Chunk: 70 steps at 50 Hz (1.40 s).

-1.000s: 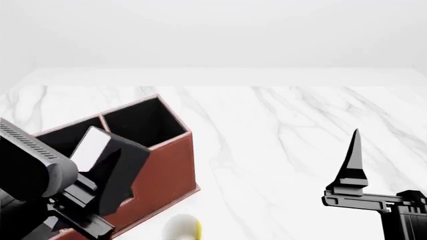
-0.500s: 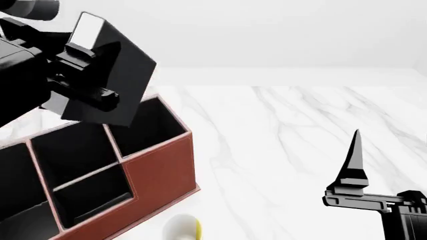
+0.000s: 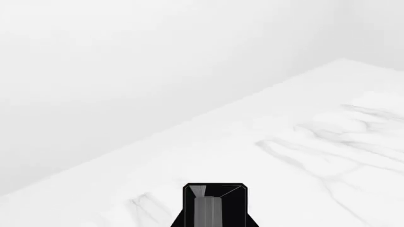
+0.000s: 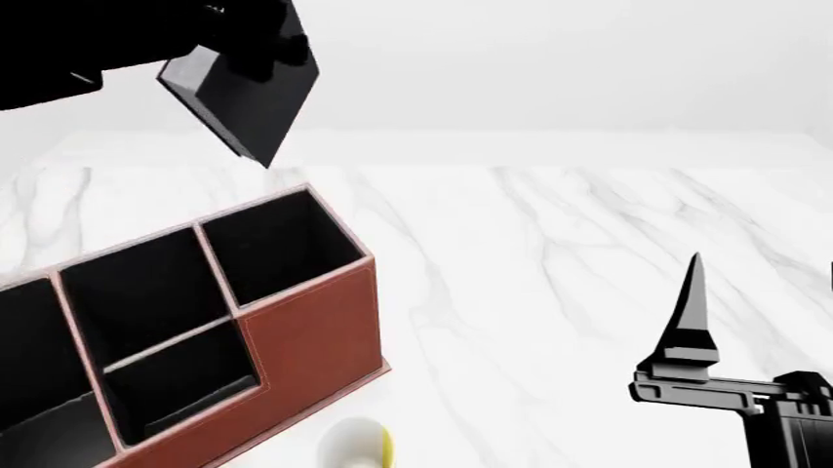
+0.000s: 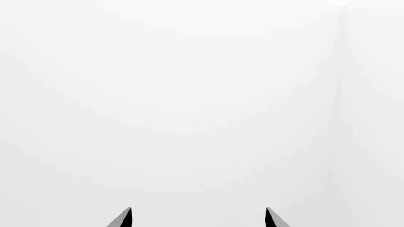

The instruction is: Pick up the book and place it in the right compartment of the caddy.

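Observation:
My left gripper (image 4: 257, 41) is shut on the black book (image 4: 242, 97) and holds it tilted, one corner down, high above the caddy (image 4: 319, 336). The book hangs above and a little behind the right compartment (image 4: 279, 244), the narrow black-lined cell at the caddy's right end, and is apart from it. In the left wrist view the book's end (image 3: 215, 207) shows black with grey page edges over the marble table. My right gripper (image 4: 692, 292) is open and empty at the lower right, fingers pointing up; its two tips (image 5: 197, 218) stand wide apart.
A white-and-yellow mug (image 4: 354, 444) lies on the white marble table (image 4: 573, 244) just in front of the caddy's right corner. The caddy's wider cell with a crosswise divider (image 4: 156, 322) is left of the right compartment. A pale wall stands behind the table.
My left arm has lifted the book from low in front of the caddy to high above it, and the book has tipped corner-down. The right arm has not moved.

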### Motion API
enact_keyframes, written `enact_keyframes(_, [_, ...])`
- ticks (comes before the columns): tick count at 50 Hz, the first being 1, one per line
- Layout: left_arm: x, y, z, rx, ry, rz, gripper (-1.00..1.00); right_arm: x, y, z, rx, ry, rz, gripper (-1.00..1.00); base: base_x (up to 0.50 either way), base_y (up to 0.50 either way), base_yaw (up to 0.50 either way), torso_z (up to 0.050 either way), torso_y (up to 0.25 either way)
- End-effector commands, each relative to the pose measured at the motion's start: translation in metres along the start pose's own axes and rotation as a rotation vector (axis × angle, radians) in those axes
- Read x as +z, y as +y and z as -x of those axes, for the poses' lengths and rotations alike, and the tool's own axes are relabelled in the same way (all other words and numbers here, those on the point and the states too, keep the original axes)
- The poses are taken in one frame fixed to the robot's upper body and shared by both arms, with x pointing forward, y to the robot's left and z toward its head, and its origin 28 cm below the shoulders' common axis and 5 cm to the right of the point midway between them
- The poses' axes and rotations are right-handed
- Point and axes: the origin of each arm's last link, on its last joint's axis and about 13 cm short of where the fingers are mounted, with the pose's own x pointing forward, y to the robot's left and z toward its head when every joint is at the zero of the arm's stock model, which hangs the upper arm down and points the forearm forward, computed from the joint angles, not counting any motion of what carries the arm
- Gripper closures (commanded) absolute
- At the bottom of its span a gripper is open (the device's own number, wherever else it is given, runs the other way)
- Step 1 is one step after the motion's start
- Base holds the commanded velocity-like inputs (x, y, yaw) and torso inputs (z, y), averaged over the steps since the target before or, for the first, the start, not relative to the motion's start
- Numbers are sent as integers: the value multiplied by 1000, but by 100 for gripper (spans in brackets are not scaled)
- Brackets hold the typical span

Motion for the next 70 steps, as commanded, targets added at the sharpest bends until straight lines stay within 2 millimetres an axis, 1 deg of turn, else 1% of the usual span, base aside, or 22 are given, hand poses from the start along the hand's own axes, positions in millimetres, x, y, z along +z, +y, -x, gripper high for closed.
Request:
enact_keyframes(1, [24, 6, -34, 97, 114, -134, 100, 0, -1, 0, -2, 2, -7, -100, 0, 0, 0, 0, 0])
enact_keyframes(2, [25, 7, -40, 119, 144, -182, 100, 0, -1, 0, 0, 2, -8, -100, 0, 0, 0, 0, 0])
enact_keyframes(3, [25, 7, -40, 119, 144, -182, 100, 0, -1, 0, 0, 2, -8, -100, 0, 0, 0, 0, 0])
enact_keyframes(8, [25, 4, -57, 131, 212, -270, 100, -1, -1, 0, 0, 2, -12, -100, 0, 0, 0, 0, 2])
enact_keyframes(9, [25, 4, -57, 131, 212, -270, 100, -1, -1, 0, 0, 2, -12, -100, 0, 0, 0, 0, 0])
enact_keyframes(10, [22, 6, -63, 164, 243, -284, 100, -1, -2, 0, -2, 1, -15, -100, 0, 0, 0, 0, 10])
enact_keyframes(12, [20, 8, -68, 178, 263, -299, 100, -1, -2, 0, -3, 1, -16, -100, 0, 0, 0, 0, 0])
enact_keyframes(13, [21, 9, -69, 170, 267, -276, 100, -1, -2, 0, -3, 2, -16, -100, 0, 0, 0, 0, 0])
enact_keyframes(17, [16, 11, -72, 166, 325, -276, 100, -2, -1, -1, 0, 4, -13, -100, 0, 0, 0, 0, 3])
enact_keyframes(18, [14, 11, -71, 148, 347, -230, 100, -2, -1, -1, 2, 3, -14, -100, 0, 0, 0, 0, 0])
enact_keyframes(20, [14, 12, -71, 138, 340, -230, 100, -2, -1, -1, 1, 3, -14, -100, 0, 0, 0, 0, 0])
enact_keyframes(21, [14, 13, -73, 152, 344, -192, 100, -1, -1, -1, 1, 2, -14, -100, 0, 0, 0, 0, 0])
enact_keyframes(25, [9, 15, -78, 116, 366, -168, 100, -1, -1, -1, -1, 1, -14, -100, 0, 0, 0, 0, 3])
enact_keyframes(26, [8, 15, -78, 101, 376, -122, 100, -1, -1, -1, 0, 1, -14, -100, 0, 0, 0, 0, 0])
enact_keyframes(29, [4, 15, -82, 99, 392, -96, 100, -2, -1, -1, 0, 3, -12, -100, 0, 0, 0, 0, 3])
enact_keyframes(30, [2, 16, -83, 88, 414, -48, 100, -2, -1, -1, 1, 2, -12, -100, 0, 0, 0, 0, 0])
enact_keyframes(33, [4, 16, -84, 65, 421, 22, 100, -1, -1, -1, 0, 0, -13, -100, 0, 0, 0, 0, 0])
enact_keyframes(40, [3, 16, -87, 29, 414, 90, 100, -1, -1, -1, -3, -1, -12, -100, 0, 0, 0, 3, 3])
enact_keyframes(49, [-3, 15, -93, 51, 440, 78, 100, -2, -1, 0, -2, -2, -13, -100, 0, 0, 0, 0, 1])
enact_keyframes(56, [-18, 13, -101, 77, 487, 21, 100, -3, -2, -1, -4, 0, -15, -100, 0, 0, 0, 0, 1])
enact_keyframes(62, [-19, 16, -98, 89, 496, 4, 100, -5, -1, -1, -1, 3, -15, -100, 0, 0, 0, 0, 2])
enact_keyframes(70, [-27, 11, -97, 75, 507, -26, 100, -6, -1, -2, 0, 6, -13, -100, 0, 0, 0, 0, 1])
